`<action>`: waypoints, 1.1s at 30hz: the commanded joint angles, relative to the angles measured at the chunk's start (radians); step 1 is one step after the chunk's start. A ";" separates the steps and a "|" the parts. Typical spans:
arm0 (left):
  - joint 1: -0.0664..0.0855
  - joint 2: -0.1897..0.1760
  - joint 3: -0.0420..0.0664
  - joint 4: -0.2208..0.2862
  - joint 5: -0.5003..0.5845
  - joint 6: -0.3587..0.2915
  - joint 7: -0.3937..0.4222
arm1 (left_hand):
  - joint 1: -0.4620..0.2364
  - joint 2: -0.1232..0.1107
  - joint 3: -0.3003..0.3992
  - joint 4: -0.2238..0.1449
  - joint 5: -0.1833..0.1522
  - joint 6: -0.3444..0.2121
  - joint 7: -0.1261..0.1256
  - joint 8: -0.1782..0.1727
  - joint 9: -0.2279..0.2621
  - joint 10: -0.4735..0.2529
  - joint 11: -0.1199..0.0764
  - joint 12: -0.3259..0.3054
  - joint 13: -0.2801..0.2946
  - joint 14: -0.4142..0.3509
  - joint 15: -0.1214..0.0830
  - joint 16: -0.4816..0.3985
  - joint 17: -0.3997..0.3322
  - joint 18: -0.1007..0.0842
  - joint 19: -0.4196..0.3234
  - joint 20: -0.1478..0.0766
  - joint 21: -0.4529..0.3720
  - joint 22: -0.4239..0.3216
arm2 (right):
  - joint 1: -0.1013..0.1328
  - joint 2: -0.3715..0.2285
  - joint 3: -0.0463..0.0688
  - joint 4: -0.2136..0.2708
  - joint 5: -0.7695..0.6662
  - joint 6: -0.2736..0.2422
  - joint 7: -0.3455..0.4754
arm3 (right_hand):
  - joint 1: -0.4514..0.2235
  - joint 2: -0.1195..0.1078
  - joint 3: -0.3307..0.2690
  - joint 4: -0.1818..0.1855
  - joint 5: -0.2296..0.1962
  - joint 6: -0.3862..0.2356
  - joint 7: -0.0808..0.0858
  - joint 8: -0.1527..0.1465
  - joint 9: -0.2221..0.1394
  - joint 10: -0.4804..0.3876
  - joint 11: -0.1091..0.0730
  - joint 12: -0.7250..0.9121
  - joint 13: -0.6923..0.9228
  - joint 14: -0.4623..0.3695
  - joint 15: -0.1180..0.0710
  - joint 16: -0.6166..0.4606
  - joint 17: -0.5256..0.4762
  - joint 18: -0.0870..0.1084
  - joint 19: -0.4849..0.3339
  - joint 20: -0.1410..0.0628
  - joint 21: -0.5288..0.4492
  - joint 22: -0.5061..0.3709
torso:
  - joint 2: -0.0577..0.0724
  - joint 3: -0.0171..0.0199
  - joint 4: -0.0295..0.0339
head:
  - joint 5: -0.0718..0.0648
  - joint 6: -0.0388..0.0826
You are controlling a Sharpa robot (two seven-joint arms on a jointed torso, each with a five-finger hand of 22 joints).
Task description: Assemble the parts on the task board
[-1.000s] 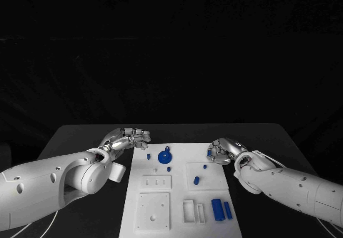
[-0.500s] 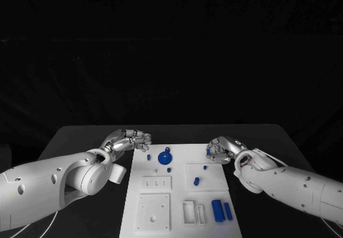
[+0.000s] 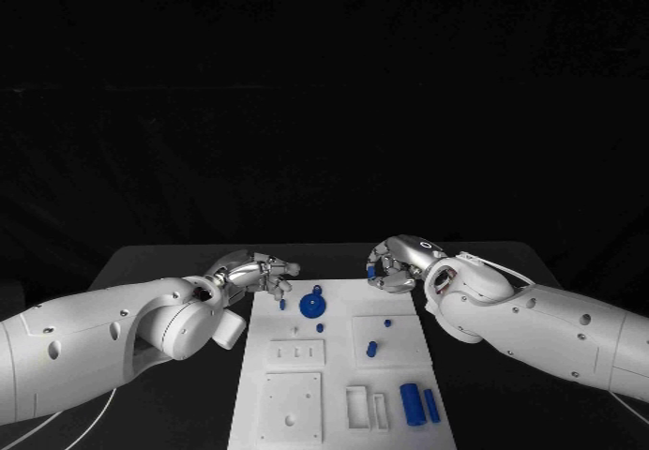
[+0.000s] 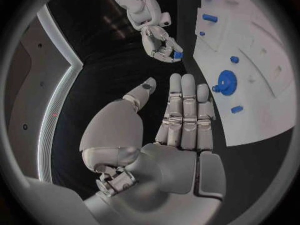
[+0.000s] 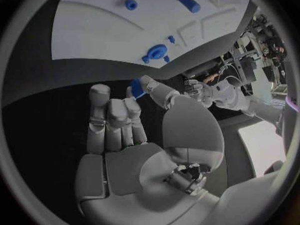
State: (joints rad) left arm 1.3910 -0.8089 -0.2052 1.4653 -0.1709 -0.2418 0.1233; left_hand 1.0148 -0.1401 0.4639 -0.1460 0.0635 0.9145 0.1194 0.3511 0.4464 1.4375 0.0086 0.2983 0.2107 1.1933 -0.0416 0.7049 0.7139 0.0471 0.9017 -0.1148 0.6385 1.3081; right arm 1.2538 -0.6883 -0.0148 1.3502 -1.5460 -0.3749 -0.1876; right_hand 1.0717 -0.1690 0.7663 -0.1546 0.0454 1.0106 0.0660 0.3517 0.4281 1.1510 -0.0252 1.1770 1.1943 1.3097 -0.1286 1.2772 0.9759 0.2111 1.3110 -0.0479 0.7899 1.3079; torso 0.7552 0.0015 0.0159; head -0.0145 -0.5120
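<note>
- Task board (image 3: pixel 339 375) lies mid-bench, blue parts (image 3: pixel 312 302) on it; no writing legible.
- Right hand (image 3: pixel 395 266) pinches a small blue part (image 3: pixel 370 270) (mostly hidden).
- Left hand (image 3: pixel 260 275) released, fingers apart.

We see the task board (image 3: pixel 339 375) running down the middle of the black table (image 3: pixel 162 258), with bare table strips at its 3 and 9 o'clock sides. The left hand (image 3: pixel 257 275) hangs over the board's 11 o'clock corner, fingers apart, blocking that approach. The right hand (image 3: pixel 397 265) sits at the board's 1 o'clock corner, pinching a small blue part (image 5: pixel 137 88). Between the two hands, at 12 o'clock, a gap leads down to the blue disc (image 3: pixel 312 302). Toward 6 o'clock, the white blocks (image 3: pixel 293 403) and the blue cylinders (image 3: pixel 419 404) stand up from the board, and the arms flank both sides.
</note>
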 commanded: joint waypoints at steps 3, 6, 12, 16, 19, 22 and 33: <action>0.021 0.025 0.001 -0.003 -0.057 0.030 -0.167 | -0.031 -0.021 -0.010 0.027 -0.009 -0.003 -0.009 -0.021 -0.007 0.007 -0.011 0.088 0.066 0.007 -0.032 0.093 0.045 0.015 0.029 -0.027 0.055 0.024 | 0.009 0.039 0.000 0.048 -0.148 0.096 -0.103 | -0.005 -0.008 -0.005 -0.002 0.004 0.026 0.019 0.013 0.017 0.004 -0.001 0.006 0.001 0.000 -0.005 -0.001 0.002 0.051 0.003 0.002 0.007 0.020 | -0.021 0.0037 -0.0015 | 0.021 -0.002; 0.027 0.045 0.000 -0.005 -0.076 0.030 -0.208 | -0.058 -0.038 -0.017 0.051 -0.013 -0.004 -0.011 -0.027 -0.008 0.006 -0.015 0.129 0.095 0.013 -0.042 0.128 0.058 0.015 0.039 -0.037 0.077 0.024 | 0.009 0.066 0.000 0.067 -0.158 0.108 -0.125 | -0.005 -0.010 -0.004 -0.001 0.004 0.026 0.018 0.013 0.018 0.004 -0.002 0.005 0.001 0.000 -0.005 -0.001 0.002 0.051 0.004 0.003 0.007 0.020 | -0.026 0.0051 -0.0006 | 0.030 -0.006; 0.028 0.069 -0.003 -0.014 -0.104 0.027 -0.253 | -0.091 -0.075 0.000 0.116 -0.015 -0.004 -0.012 -0.031 -0.005 -0.038 -0.015 0.194 0.149 -0.006 -0.050 0.166 0.067 0.011 0.032 -0.052 0.106 0.021 | 0.008 0.107 0.000 0.080 -0.168 0.120 -0.146 | -0.007 -0.015 -0.003 0.000 0.004 0.026 0.018 0.013 0.018 0.004 -0.002 0.005 0.001 0.001 -0.006 -0.001 0.002 0.051 0.004 0.004 0.008 0.019 | -0.030 0.0060 0.0022 | 0.042 -0.011; 0.028 0.082 -0.004 -0.017 -0.144 0.021 -0.275 | -0.098 -0.091 0.011 0.147 -0.015 -0.003 -0.012 -0.032 -0.003 -0.058 -0.015 0.215 0.167 -0.014 -0.050 0.174 0.063 0.009 0.025 -0.057 0.114 0.019 | 0.008 0.133 -0.001 0.080 -0.173 0.127 -0.153 | -0.008 -0.017 -0.003 0.002 0.004 0.026 0.018 0.013 0.018 0.003 -0.002 0.004 0.000 0.001 -0.006 -0.001 0.002 0.051 0.004 0.005 0.008 0.019 | -0.032 0.0049 0.0031 | 0.045 -0.014; 0.028 0.086 -0.004 -0.017 -0.182 0.019 -0.293 | -0.108 -0.106 0.021 0.177 -0.016 -0.003 -0.008 -0.032 0.000 -0.093 -0.010 0.212 0.171 -0.038 -0.040 0.162 0.052 0.002 0.002 -0.055 0.107 0.015 | 0.008 0.142 -0.001 0.085 -0.177 0.131 -0.159 | -0.008 -0.019 -0.002 0.003 0.004 0.026 0.018 0.013 0.018 0.004 -0.002 0.004 0.000 0.001 -0.006 -0.001 0.002 0.051 0.005 0.005 0.008 0.019 | -0.031 0.0048 0.0032 | 0.049 -0.014; 0.028 0.088 -0.004 -0.016 -0.202 0.024 -0.312 | -0.106 -0.113 0.027 0.197 -0.014 0.001 -0.007 -0.030 0.002 -0.103 -0.009 0.218 0.177 -0.043 -0.036 0.162 0.045 -0.001 -0.006 -0.055 0.108 0.015 | 0.008 0.147 -0.002 0.089 -0.177 0.134 -0.160 | -0.009 -0.021 -0.001 0.004 0.004 0.026 0.018 0.013 0.018 0.004 -0.002 0.004 0.000 0.001 -0.006 -0.002 0.002 0.051 0.005 0.006 0.009 0.019 | -0.029 0.0045 0.0028 | 0.050 -0.015; 0.028 0.087 -0.005 -0.015 -0.237 0.020 -0.333 | -0.084 -0.102 0.025 0.208 -0.014 0.010 -0.009 -0.025 0.009 -0.118 -0.009 0.226 0.185 -0.050 -0.033 0.163 0.035 -0.004 -0.016 -0.055 0.112 0.014 | 0.008 0.155 -0.003 0.103 -0.177 0.146 -0.163 | -0.011 -0.024 0.001 0.009 0.004 0.026 0.018 0.013 0.018 0.005 -0.002 0.004 0.000 0.001 -0.006 -0.002 0.002 0.051 0.005 0.008 0.009 0.018 | -0.028 0.0043 0.0016 | 0.048 -0.016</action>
State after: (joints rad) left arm 1.4163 -0.7234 -0.2111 1.4488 -0.3803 -0.2293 -0.1940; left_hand 0.9225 -0.2433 0.4895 0.0574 0.0493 0.9180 0.1122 0.3252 0.4540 1.3254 -0.0017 0.5189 0.3947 1.1538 -0.0750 0.8680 0.7500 0.0544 0.8933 -0.1181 0.7510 1.3077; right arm 1.2621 -0.5365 -0.0178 1.4494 -1.7060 -0.2534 -0.3430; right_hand 1.0560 -0.1847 0.7691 -0.1515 0.0454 1.0101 0.0665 0.3621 0.4297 1.1528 -0.0234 1.1770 1.1944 1.3113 -0.1263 1.2774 0.9766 0.2170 1.3145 -0.0444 0.7936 1.3078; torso 0.7267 0.0058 0.0183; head 0.0333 -0.5274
